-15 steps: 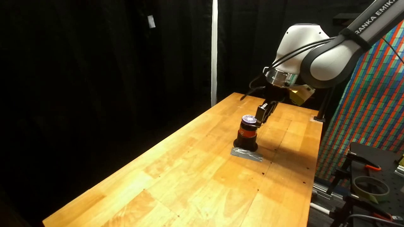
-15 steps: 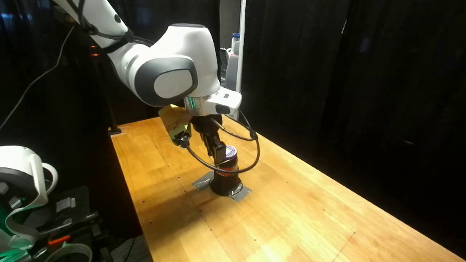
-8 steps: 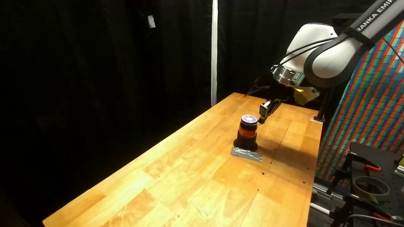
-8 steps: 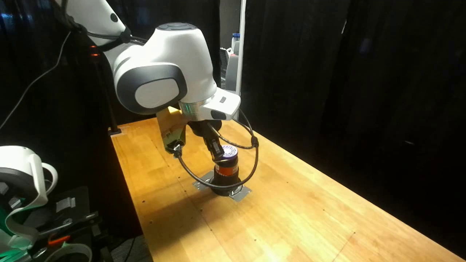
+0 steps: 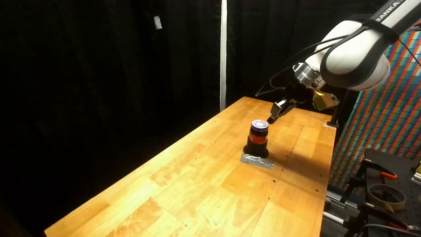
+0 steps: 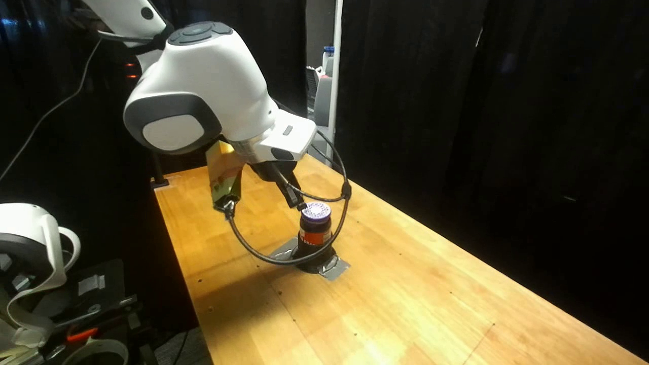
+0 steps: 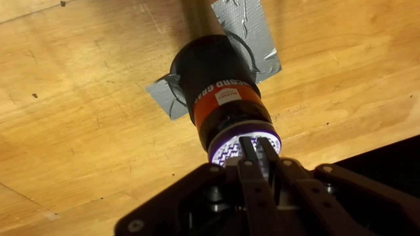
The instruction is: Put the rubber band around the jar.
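Wrist view — the jar (image 7: 227, 95) stands upright, just beyond the pincer (image 7: 254, 140).

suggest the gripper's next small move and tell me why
I'd probably ease the gripper up and away from the jar. In the wrist view, the fingertips are slightly apart, with the lid showing between them, and what looks like the rubber band, a thin pale line, already runs along the lid's lower edge.
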Controlling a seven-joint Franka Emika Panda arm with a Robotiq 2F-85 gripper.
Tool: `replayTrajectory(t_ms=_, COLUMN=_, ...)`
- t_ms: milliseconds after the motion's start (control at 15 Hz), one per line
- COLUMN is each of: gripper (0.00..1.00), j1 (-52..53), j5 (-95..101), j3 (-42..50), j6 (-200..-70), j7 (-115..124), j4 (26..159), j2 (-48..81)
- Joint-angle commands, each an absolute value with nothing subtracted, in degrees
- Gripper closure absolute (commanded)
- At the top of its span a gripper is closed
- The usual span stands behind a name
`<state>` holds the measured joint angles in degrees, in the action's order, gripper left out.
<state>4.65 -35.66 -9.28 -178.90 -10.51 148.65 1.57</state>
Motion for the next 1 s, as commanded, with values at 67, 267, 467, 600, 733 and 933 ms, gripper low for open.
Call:
replayTrajectory(t_ms=67, gripper=0.88, j1=5.43, j5=-47.54, j3=-9.78, j6=-178.36, j7=-21.19, j4=152.28, j2=-7.53)
replayTrajectory(t_ms=267, gripper=0.89, j1=7.05, j5=-53.94, j3=-7.69, j6=-177.77, j7=-27.86, j4=152.99, j2=-10.89)
replayTrajectory(t_ms=467, gripper=0.63, j1=2.86, j5=-46.75, j3=-7.89, j6=-172.81, j7=-25.32, j4=154.46, j2=-11.37)
replayTrajectory(t_ms=600, gripper=0.49, j1=-2.08, j5=-35.83, j3=-9.63, j6=-167.87, j7=-19.46, j4=154.49, j2=-11.03)
replayTrajectory(t_ms=733, gripper=0.35, j1=-7.94, j5=-26.07, j3=-13.26, j6=-161.5, j7=-14.15, j4=153.15, j2=-12.04)
replayTrajectory(t_ms=933, gripper=0.11, j1=-3.81, j5=-12.67, j3=-9.33, j6=-149.3, j7=-4.41, j4=147.01, j2=-15.34)
